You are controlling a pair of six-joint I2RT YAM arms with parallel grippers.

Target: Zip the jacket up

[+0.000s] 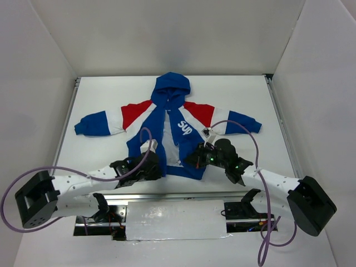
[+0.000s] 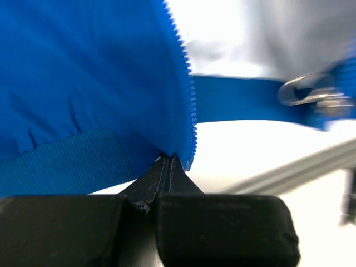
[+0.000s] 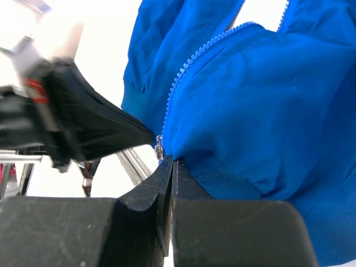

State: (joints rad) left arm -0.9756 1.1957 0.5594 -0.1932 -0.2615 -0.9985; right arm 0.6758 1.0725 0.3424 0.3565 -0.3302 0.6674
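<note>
Left gripper point(image 2: 167, 169) pinches the jacket point(image 1: 171, 89) hem beside its zipper teeth point(image 2: 189, 100), and right gripper point(image 3: 168, 167) pinches the opposite front's hem. Probably this holds both zipper ends taut for joining.

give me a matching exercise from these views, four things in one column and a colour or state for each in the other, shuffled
Column one:
1 hood
2 shoulders
3 chest lettering
4 left claw

Column two:
a white
b shut on the bottom hem of the jacket
c blue
d red

Pairs: 1-c, 2-d, 3-a, 4-b
</note>
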